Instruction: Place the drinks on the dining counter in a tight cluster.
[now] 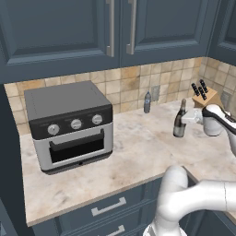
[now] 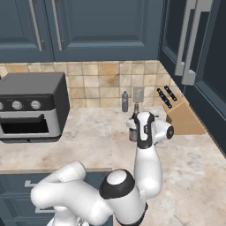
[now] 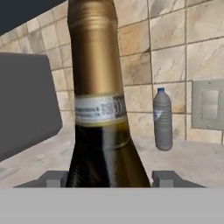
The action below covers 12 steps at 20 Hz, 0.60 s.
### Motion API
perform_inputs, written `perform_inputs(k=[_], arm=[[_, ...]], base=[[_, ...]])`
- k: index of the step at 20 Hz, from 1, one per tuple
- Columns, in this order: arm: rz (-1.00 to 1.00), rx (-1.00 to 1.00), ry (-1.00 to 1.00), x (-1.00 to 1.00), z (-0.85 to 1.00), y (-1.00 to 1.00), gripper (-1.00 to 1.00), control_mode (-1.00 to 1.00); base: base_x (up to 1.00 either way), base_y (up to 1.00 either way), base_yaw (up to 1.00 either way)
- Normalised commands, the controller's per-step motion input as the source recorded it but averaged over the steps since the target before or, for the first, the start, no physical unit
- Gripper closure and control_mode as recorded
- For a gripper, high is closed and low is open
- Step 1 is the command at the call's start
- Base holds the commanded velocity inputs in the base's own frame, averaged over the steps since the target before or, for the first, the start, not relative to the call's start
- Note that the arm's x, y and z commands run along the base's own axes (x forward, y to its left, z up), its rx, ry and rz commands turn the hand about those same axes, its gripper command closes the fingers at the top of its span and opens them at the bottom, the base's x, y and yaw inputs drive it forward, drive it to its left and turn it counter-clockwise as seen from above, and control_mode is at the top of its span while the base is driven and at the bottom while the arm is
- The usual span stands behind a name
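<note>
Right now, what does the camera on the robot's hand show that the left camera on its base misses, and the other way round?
Hand view alone: the gold foil on the neck of the dark wine bottle and its two small dark finger tips either side of the bottle's shoulder.

Left base view alone: the wooden knife block and the drawers.

Both: the wine bottle, the small grey-blue plastic bottle, the grey toaster oven, the beige tiles.
</note>
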Motion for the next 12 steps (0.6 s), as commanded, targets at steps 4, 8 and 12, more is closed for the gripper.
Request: perform_inputs(k=[4,8,12], arm=[[0.04,0.19,0.0,-0.36,0.24,0.07,1.0,-1.0],[0.02,0.18,0.0,-0.41,0.28,0.11,1.0,-1.0],[0.02,0.11,0.0,-0.45,0.35,0.14,1.0,-1.0]], base=[[0.0,0.0,0.0],[0.0,0.0,0.0],[0.0,0.0,0.0]])
